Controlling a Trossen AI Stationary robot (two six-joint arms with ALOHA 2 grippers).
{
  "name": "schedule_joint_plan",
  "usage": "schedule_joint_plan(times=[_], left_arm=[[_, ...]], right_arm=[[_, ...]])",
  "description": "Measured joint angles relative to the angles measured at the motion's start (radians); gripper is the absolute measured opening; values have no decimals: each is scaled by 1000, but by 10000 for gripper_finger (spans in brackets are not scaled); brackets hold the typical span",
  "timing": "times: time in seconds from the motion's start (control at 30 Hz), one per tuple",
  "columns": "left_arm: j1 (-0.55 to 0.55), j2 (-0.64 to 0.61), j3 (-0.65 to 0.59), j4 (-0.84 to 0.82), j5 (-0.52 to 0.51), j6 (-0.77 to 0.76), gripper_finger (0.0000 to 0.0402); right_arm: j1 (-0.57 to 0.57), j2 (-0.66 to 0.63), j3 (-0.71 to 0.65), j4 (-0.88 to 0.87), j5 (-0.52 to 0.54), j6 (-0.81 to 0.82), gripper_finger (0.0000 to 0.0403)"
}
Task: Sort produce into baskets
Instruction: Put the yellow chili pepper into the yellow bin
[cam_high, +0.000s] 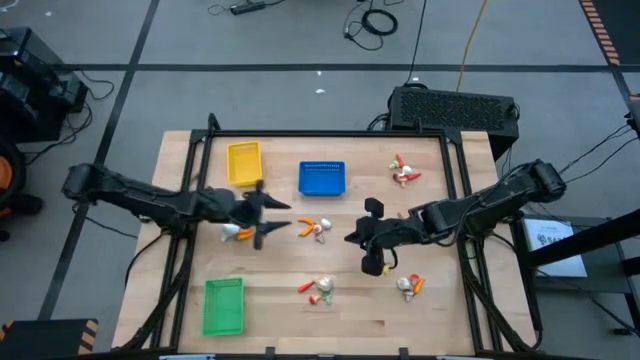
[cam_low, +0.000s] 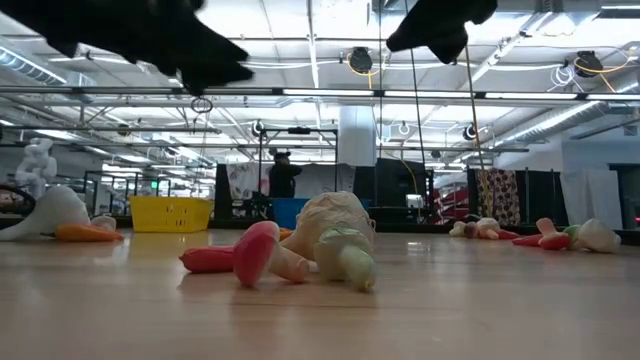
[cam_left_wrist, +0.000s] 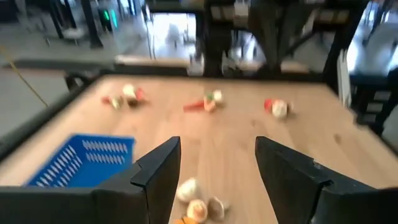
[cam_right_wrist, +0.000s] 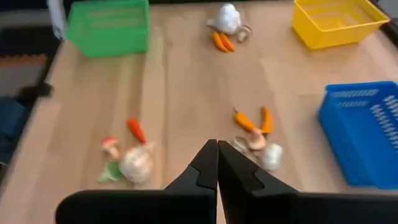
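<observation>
The yellow basket (cam_high: 243, 163) and the blue basket (cam_high: 322, 178) stand at the far side of the table, and the green basket (cam_high: 224, 305) at the near left. Small clusters of toy produce lie on the wood: at the centre (cam_high: 315, 228), near centre (cam_high: 320, 288), near right (cam_high: 411, 284), far right (cam_high: 403, 172), and left (cam_high: 236, 232). My left gripper (cam_high: 272, 218) is open and empty above the table between the left and centre clusters; its wrist view (cam_left_wrist: 217, 162) shows produce (cam_left_wrist: 196, 204) below. My right gripper (cam_high: 352, 238) is shut and empty right of the centre cluster (cam_right_wrist: 255, 134).
A black device (cam_high: 455, 108) sits beyond the table's far right corner. The low view shows the near cluster (cam_low: 300, 250) close up, with the yellow basket (cam_low: 170, 212) behind it. Bare wood lies between the clusters.
</observation>
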Motion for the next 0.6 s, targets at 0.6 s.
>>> schedule_joint_plan(times=[0.6], left_arm=[[-27, 458, 154, -114, -42, -132, 215]], right_arm=[[-42, 7, 6, -22, 9, -87, 0]])
